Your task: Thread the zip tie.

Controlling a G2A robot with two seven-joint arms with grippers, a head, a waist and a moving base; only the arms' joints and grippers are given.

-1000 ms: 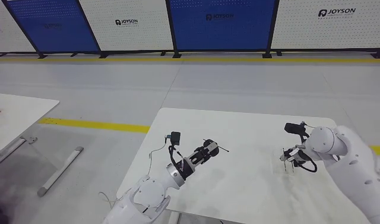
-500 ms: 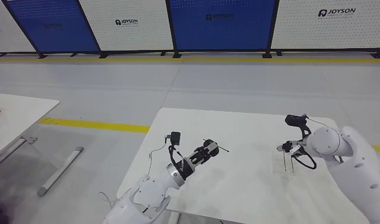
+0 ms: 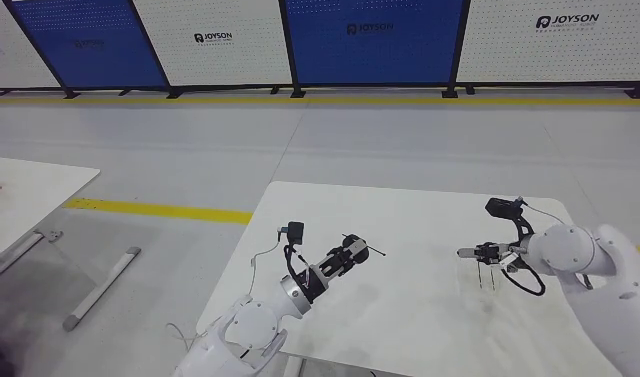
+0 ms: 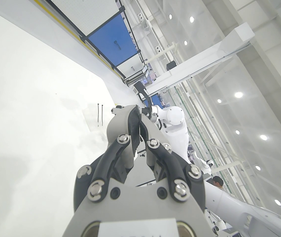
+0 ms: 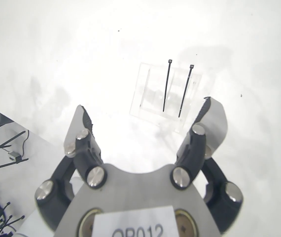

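- Holds nothing in the right gripper (image 5: 145, 105), spread wide and poised above the table (image 3: 400, 217).
- Faces, just beyond those fingertips, two zip ties (image 5: 166, 86) lying side by side but apart on a clear holder (image 5: 136, 99), heads turned away from the gripper, neither one touched.
- Clamps the left gripper (image 4: 138, 114) tight, pads pressed together, raised off the table towards its other side and well apart from the holder.
- Appears to pinch a held zip tie (image 3: 375, 249), a thin black strip poking out past the fingertips in the top view and too thin to make out in the left wrist view.
- Reads as an early stage, by judgement: one tie seemingly picked up, no loop formed, no tail fed through a head.
- Leaves the whole threading to do: bringing tail and head together, probably with help from the open gripper, then pulling the tail through.
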